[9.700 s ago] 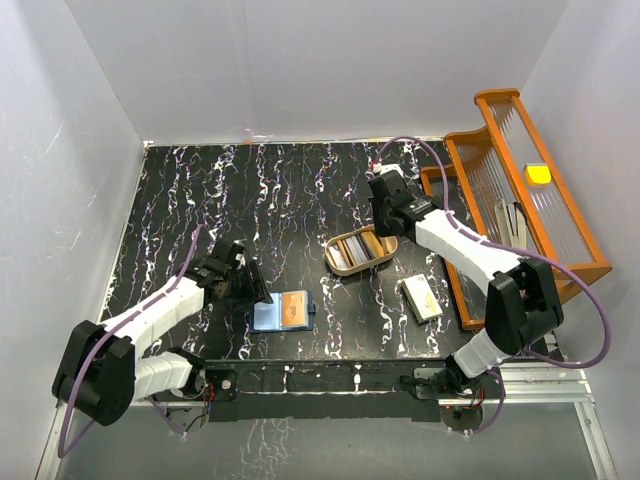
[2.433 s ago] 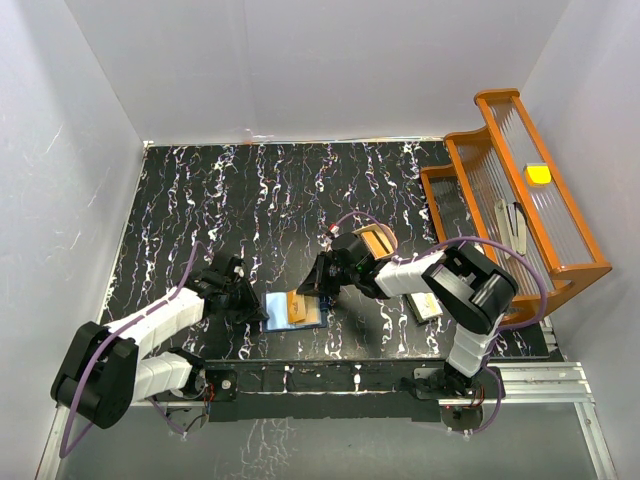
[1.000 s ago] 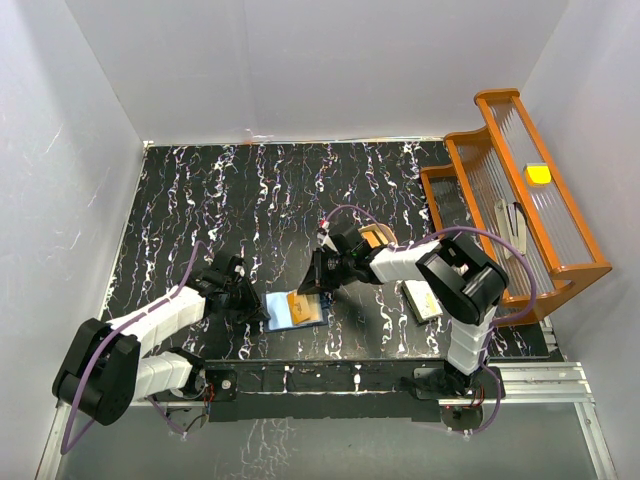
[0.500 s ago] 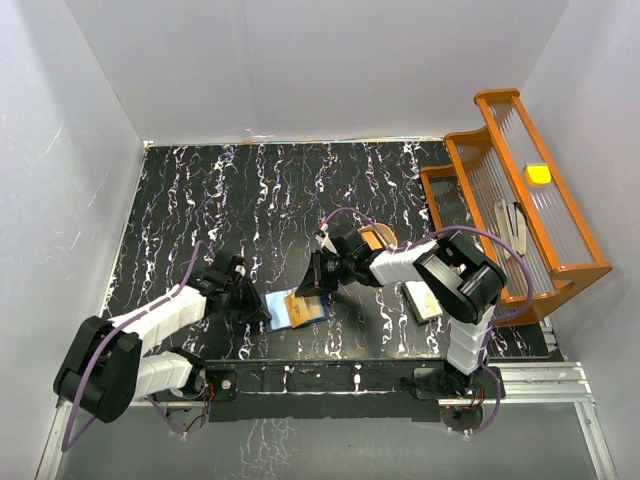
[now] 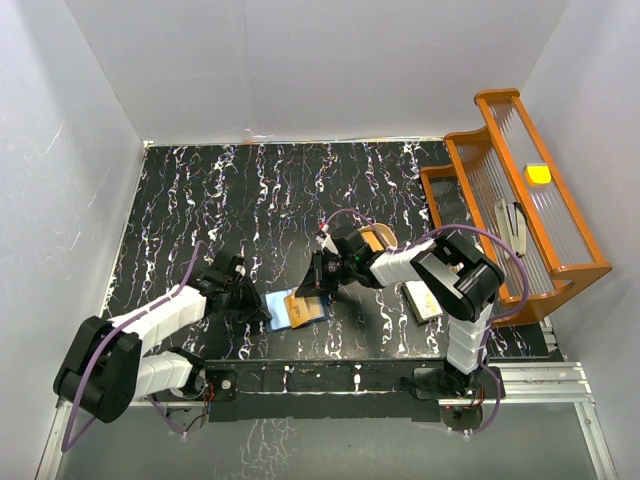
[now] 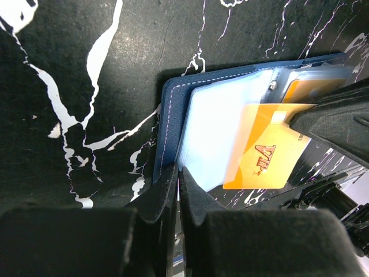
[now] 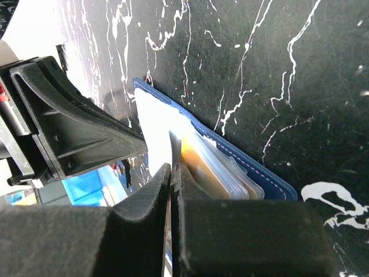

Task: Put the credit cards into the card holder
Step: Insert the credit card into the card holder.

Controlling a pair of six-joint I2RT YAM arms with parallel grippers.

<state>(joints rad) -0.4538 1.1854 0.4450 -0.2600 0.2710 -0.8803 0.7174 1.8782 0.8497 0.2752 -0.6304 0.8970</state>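
The navy card holder (image 5: 285,311) lies open near the front edge, its pale inner sleeves (image 6: 216,127) facing up. My left gripper (image 5: 262,313) is shut on the holder's near-left edge (image 6: 179,173), pinching a pale sleeve. An orange credit card (image 6: 268,164) marked VIP lies half inside a clear sleeve, its outer part sticking out to the right. From the right, my right gripper (image 5: 313,288) is shut on that card's thin edge (image 7: 173,167). More card edges (image 7: 222,170) show stacked inside the holder's sleeves.
A tan tray (image 5: 375,238) sits behind my right arm, mostly hidden. A cream block (image 5: 422,300) lies on the black marbled table (image 5: 250,200) to the right. An orange rack (image 5: 520,190) with a yellow item (image 5: 538,173) stands along the right side.
My right gripper came from the tan tray to the holder with an orange card. Over the last second the card and the holder's right side shifted slightly; my left gripper stayed put.
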